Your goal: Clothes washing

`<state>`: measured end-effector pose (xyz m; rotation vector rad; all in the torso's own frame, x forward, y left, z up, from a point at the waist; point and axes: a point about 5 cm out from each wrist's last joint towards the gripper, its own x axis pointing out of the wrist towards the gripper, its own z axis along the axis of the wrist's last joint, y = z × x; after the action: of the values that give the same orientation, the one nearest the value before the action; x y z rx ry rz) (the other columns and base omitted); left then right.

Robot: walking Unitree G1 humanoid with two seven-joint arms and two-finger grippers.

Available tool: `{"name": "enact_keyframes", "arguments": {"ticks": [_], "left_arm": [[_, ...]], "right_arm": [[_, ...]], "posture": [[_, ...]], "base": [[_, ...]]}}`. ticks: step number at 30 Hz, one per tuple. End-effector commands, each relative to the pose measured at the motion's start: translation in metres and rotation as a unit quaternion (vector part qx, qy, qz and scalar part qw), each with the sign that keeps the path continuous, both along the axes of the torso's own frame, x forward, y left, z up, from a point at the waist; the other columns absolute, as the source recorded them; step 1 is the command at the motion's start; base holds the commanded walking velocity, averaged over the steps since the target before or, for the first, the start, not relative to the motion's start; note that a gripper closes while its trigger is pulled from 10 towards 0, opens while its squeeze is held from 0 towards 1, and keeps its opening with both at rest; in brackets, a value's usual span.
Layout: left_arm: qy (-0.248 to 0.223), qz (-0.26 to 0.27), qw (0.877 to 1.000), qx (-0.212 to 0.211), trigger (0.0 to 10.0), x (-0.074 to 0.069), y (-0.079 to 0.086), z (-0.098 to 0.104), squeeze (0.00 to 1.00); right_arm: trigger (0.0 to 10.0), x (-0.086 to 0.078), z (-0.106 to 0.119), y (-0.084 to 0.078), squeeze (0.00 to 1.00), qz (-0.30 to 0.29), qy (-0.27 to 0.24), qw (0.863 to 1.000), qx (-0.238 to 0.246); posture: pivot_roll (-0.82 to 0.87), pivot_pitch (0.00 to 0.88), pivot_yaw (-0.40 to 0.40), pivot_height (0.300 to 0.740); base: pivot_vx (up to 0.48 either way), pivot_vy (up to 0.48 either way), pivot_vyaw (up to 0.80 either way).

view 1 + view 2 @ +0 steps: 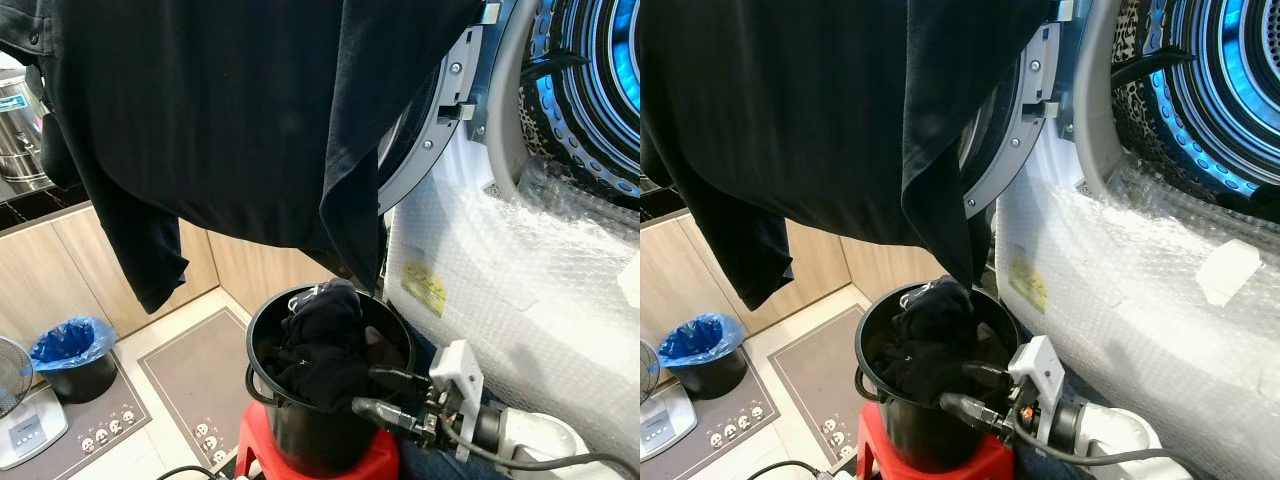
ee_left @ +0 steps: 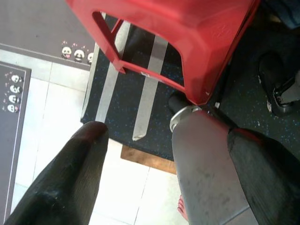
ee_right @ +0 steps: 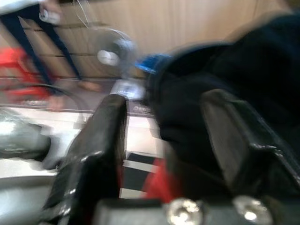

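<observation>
**Operator:** Left eye view is showing a large black garment (image 1: 230,110) hanging across the upper part of my picture, with one sleeve dangling on the left and a fold trailing down toward a black bucket (image 1: 300,425). The bucket is sitting on a red stool (image 1: 262,450) and is holding more dark clothes (image 1: 320,350).

**Listener:** Where are the claws?

**Operator:** I am seeing the right claw (image 1: 388,390) at the bucket's near right rim, its two black fingers spread apart. The upper finger is lying against the clothes inside and the lower finger is sitting outside the bucket wall. The right wrist view is blurred, but it is showing the fingers (image 3: 96,154) parted, with dark cloth and the bucket rim between them. The left claw (image 2: 164,164) is hanging low beside the stool, fingers apart, gripping nothing, over a dark mat (image 2: 140,93) and pale floor tiles.

**Listener:** And the washer?

**Operator:** The washing machine (image 1: 560,300) is standing on the right, wrapped in bubble wrap, with its door (image 1: 420,140) swung open behind the garment and its drum (image 1: 590,90) glowing blue. On the floor at the left, a small bin with a blue liner (image 1: 72,355) is standing near wooden cabinets.
</observation>
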<state>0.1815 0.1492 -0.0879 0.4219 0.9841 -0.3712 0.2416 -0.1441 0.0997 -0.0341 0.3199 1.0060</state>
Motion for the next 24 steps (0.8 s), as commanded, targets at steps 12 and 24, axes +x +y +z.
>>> {"name": "enact_keyframes", "arguments": {"ticks": [12, 24], "left_arm": [[0.004, 0.0, 1.0, 0.0, 10.0, 0.004, -0.004, 0.001, 0.0], [0.011, 0.012, 1.0, -0.006, 10.0, -0.007, -0.002, -0.003, 0.0]], "right_arm": [[10.0, 0.023, -0.005, 0.01, 1.0, -0.082, -0.08, 0.991, -0.073], [10.0, 0.009, -0.001, 0.045, 1.0, -0.037, -0.09, 0.994, -0.046]], "posture": [[-0.09, 0.0, 0.016, 0.74], [-0.07, 0.0, 0.001, 0.74]], "base": [[0.0, 0.0, 0.0], [0.0, 0.0, 0.0]]}}
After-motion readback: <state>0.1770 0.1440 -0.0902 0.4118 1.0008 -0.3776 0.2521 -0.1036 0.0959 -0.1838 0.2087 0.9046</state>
